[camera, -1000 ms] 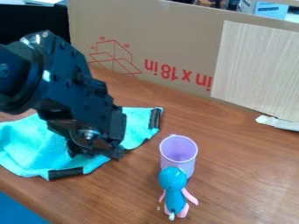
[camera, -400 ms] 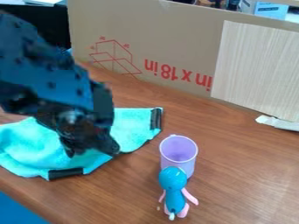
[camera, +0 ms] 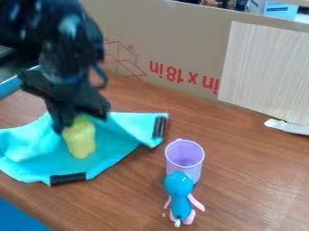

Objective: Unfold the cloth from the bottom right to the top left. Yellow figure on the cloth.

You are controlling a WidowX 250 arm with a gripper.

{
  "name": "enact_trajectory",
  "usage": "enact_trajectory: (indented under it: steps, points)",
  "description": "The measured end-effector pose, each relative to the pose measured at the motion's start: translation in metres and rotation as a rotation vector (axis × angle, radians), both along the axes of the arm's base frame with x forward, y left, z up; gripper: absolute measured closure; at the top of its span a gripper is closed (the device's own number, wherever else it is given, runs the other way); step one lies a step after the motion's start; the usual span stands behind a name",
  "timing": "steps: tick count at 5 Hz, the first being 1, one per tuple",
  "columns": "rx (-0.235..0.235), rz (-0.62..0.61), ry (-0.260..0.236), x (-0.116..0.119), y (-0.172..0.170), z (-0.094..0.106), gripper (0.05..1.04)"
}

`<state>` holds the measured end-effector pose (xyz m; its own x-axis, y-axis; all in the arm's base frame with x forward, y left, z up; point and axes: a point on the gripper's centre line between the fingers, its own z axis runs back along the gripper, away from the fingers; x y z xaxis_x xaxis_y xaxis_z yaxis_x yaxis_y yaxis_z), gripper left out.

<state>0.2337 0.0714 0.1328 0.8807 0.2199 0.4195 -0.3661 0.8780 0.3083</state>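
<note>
One yellow figure sits on the turquoise cloth, just below the gripper as we see it, its upper end meeting the gripper's underside. We cannot tell whether the gripper has hold of the figure or of fabric, or how wide it stands. The figure's long axis runs roughly up and down the view, leaning a little.

For the unfolding, the relation we care about is between gripper and cloth: the slanting lower-right edge lies below and to the right of the gripper, between the lower black strip and the right-hand black strip. A ridge of fabric rises just right of the figure. We judge that the pull should run up and leftward from that edge, with the figure in its path and liable to be dragged or tipped.

The purple cup stands just beside the cloth's right corner, so we would keep any rightward swing small. The cardboard box bounds the back, and the wooden table ends near the cloth's lower left.
</note>
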Motion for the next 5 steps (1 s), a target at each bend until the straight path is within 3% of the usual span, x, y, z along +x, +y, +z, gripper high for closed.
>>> enact_trajectory:
  steps: [1, 3, 5]
  points:
    - [-0.048, 0.067, 0.087, 0.011, 0.022, 0.017, 1.033]
    - [-0.046, 0.163, 0.237, 0.035, 0.052, 0.023, 1.033]
    - [-0.046, 0.229, 0.277, 0.068, 0.084, 0.002, 1.033]
